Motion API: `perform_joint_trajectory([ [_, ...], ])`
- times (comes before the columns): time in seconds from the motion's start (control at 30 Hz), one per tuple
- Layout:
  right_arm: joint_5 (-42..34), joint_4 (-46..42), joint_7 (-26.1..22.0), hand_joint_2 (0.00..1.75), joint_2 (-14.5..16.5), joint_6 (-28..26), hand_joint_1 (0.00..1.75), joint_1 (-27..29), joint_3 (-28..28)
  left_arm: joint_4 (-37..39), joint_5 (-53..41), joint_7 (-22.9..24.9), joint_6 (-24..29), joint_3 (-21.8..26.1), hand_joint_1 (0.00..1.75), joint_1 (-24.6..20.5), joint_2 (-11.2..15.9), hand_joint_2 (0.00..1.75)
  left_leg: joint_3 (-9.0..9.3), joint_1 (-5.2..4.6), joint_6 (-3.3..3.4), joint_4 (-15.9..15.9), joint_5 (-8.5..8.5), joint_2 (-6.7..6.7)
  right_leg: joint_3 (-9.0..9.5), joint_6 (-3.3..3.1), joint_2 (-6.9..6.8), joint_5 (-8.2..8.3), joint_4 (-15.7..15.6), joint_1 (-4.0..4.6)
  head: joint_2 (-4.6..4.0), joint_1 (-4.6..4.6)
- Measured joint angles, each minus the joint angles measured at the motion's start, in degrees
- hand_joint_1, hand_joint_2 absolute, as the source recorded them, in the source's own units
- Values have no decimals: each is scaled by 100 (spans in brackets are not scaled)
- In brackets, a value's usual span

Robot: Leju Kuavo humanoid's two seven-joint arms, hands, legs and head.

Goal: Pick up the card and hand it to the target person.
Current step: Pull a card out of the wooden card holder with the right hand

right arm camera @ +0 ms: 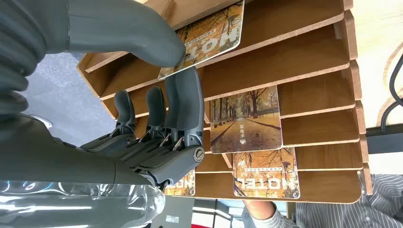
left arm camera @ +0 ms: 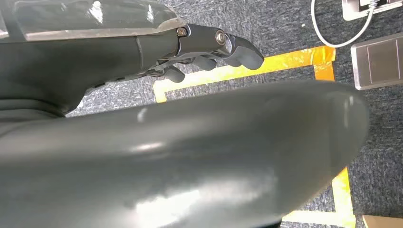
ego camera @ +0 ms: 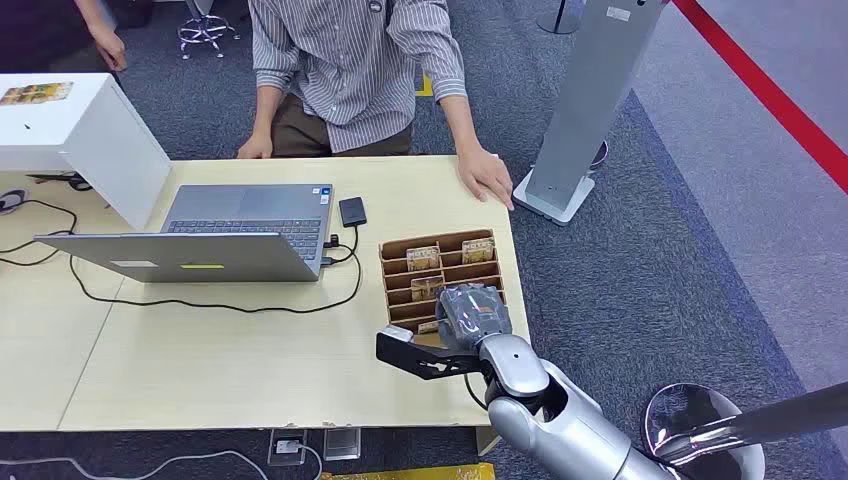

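Observation:
A wooden slotted rack [ego camera: 452,271] stands near the table's right edge with several picture cards in it. My right hand [ego camera: 471,312] is on its near end. In the right wrist view, the thumb [right arm camera: 123,28] and a finger [right arm camera: 184,99] pinch the near end of a "MOTEL" card [right arm camera: 211,40], which still leans in its slot of the rack [right arm camera: 294,61]. Three more cards [right arm camera: 245,118] [right arm camera: 266,172] sit in other slots. A person in a striped shirt [ego camera: 350,60] stands behind the table, one hand [ego camera: 487,178] flat on it. My left hand [left arm camera: 209,47] hangs over carpet, holding nothing.
An open laptop [ego camera: 240,225] with a black box [ego camera: 352,211] and a cable sits left of the rack on the table [ego camera: 200,360]. A white box [ego camera: 80,125] stands at far left, a grey pillar stand [ego camera: 590,110] to the right on the carpet.

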Motion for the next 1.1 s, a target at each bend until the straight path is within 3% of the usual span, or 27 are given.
perform_joint_trajectory([
  [0.8, -237, 268, -202, 175, 242, -192, 126, 11, 76, -1, 0, 4, 0, -2, 0, -1, 0, 0, 4, 0, 0, 0, 0, 0, 2, 0, 2, 0, 0, 0, 1, -2],
  [0.93, -258, 293, -203, 175, 248, -216, 164, 8, 76, 0, 2, 3, 0, -2, 0, 0, 0, 0, 4, 0, 0, 0, 0, 0, 3, 0, 2, 0, 0, 0, 0, -2],
  [1.0, -281, 306, -203, 175, 254, -227, 175, 4, 76, -1, 2, 2, 0, -2, 0, 0, 0, 0, 4, 0, 0, 0, 0, 0, 3, 0, 2, 0, 0, 0, 0, -1],
  [1.1, -304, 331, -204, 175, 267, -243, 175, -11, 76, -1, 2, -32, -7, -2, 0, 0, 0, 0, 4, 0, 0, 0, 0, 0, 3, 0, 2, 0, 0, 0, 1, -1],
])
